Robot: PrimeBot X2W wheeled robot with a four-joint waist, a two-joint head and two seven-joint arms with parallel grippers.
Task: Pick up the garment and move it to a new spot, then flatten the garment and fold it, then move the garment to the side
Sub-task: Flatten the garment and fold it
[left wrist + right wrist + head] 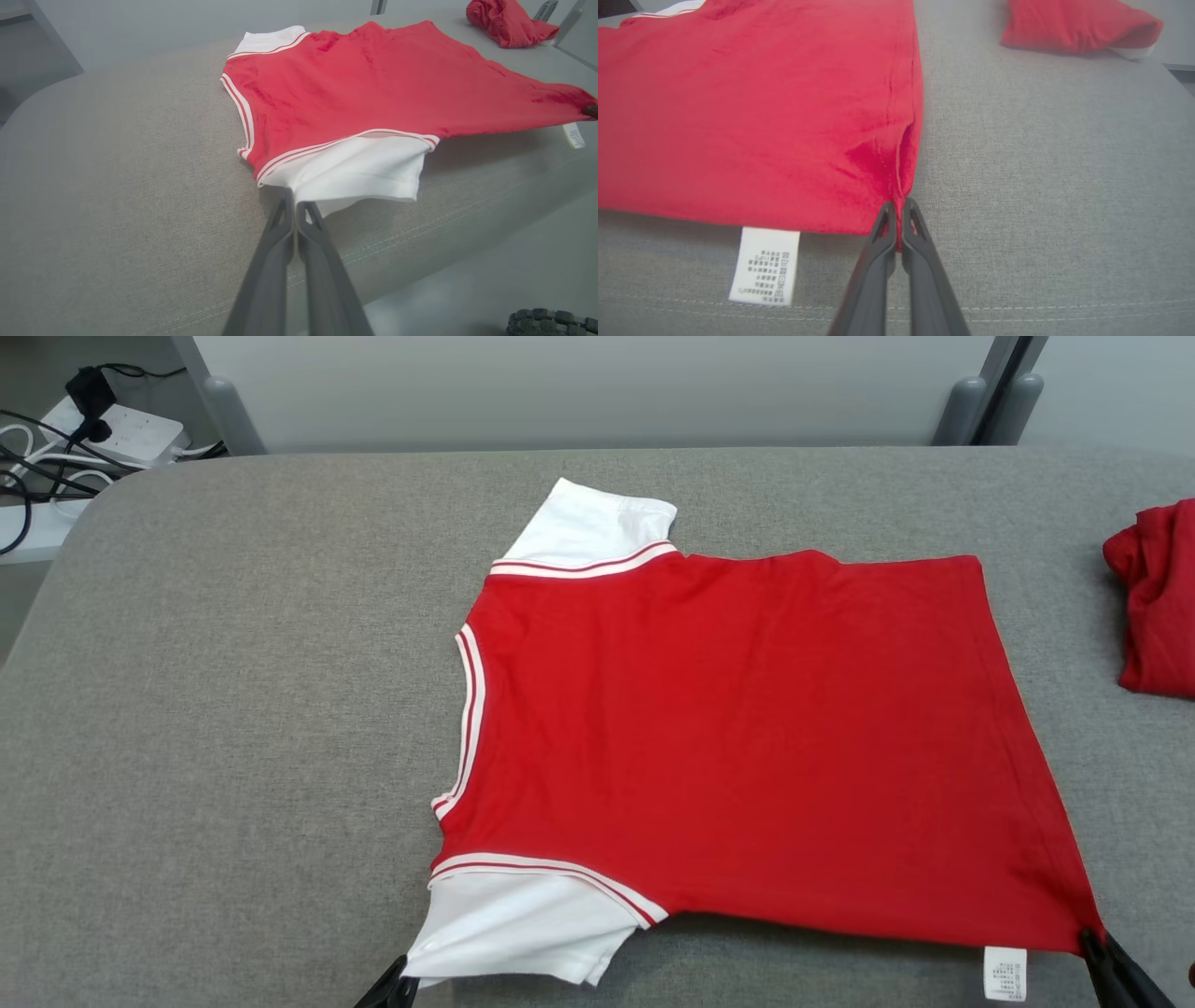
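The garment (747,737) is a red T-shirt with white sleeves and striped trim, spread out with its far side on the grey padded table (233,709) and its near side held up by both grippers, its neck toward the left. My left gripper (397,982) is shut on the near white sleeve's edge (327,186) at the table's front; in the left wrist view its closed tips (295,205) pinch the white cloth. My right gripper (1094,943) is shut on the shirt's near hem corner (896,196), the red fabric pinched between its tips (899,210). A white care label (764,266) hangs beside that corner.
A second red garment (1158,597) lies bunched at the table's right edge. A power strip with cables (84,439) sits on the floor at the back left. Grey wall panels and posts (971,401) stand behind the table. The table's front edge runs just under both grippers.
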